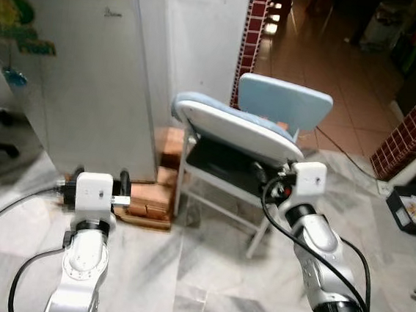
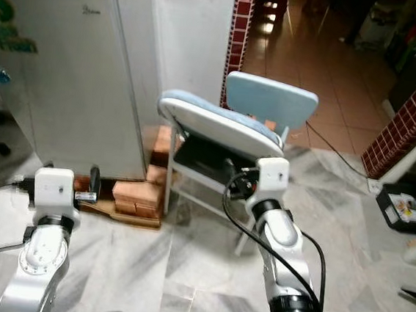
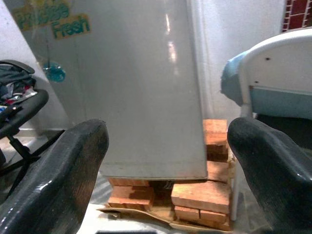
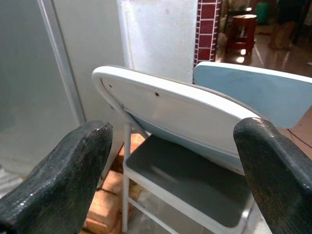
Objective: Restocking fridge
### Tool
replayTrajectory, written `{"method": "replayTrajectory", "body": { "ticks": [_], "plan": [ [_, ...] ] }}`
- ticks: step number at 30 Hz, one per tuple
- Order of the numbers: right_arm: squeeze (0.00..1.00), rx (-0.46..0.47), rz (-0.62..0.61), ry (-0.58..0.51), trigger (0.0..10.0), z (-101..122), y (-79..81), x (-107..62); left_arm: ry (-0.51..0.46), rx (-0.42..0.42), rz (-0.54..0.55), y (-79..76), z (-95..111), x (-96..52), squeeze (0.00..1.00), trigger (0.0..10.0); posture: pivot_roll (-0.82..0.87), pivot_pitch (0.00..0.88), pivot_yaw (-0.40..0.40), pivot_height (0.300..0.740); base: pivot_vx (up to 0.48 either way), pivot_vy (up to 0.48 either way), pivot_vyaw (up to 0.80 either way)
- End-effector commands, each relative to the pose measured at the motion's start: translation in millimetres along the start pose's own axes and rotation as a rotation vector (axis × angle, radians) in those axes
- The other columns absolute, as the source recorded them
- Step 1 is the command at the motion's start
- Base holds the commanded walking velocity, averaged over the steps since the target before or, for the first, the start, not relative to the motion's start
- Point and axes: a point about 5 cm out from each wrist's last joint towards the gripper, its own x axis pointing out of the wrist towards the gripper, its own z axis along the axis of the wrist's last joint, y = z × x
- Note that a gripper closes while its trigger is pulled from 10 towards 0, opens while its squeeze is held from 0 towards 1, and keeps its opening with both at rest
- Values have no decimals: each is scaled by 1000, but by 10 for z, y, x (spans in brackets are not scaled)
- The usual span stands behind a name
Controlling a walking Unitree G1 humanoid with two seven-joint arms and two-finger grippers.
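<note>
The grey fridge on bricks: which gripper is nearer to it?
Left. The left gripper is just before the grey fridge, low at its base; the right gripper points at the white chair beside it.

Closed fridge (image 2: 75, 77) on bricks (image 2: 136, 193) — folding chair (image 2: 224, 139) just beside.

Glossy metal fridge (image 3: 146, 87) on rough bricks (image 3: 200, 192).

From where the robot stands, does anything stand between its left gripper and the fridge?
Nothing visible does. The left gripper, open, faces the fridge across bare floor; the chair stands to the right, beside the fridge.
</note>
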Motion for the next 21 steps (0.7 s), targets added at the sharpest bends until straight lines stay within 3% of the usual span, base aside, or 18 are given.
{"method": "replayTrajectory", "body": {
  "ticks": [1,11,21],
  "plan": [
    [0,18,-20,-14,10000,2,10,-5,-9,6,-3,8,33,6,0,10000,-14,0,30,740,0,480,-663],
    [0,-11,-8,1,10000,-87,64,-69,17,-11,13,53,-39,47,0,10000,-21,0,36,740,0,480,-681],
    [0,8,-58,-32,10000,-32,17,45,-12,1,22,90,-1,124,0,10000,-19,0,58,740,0,480,-800]
  ]
}}
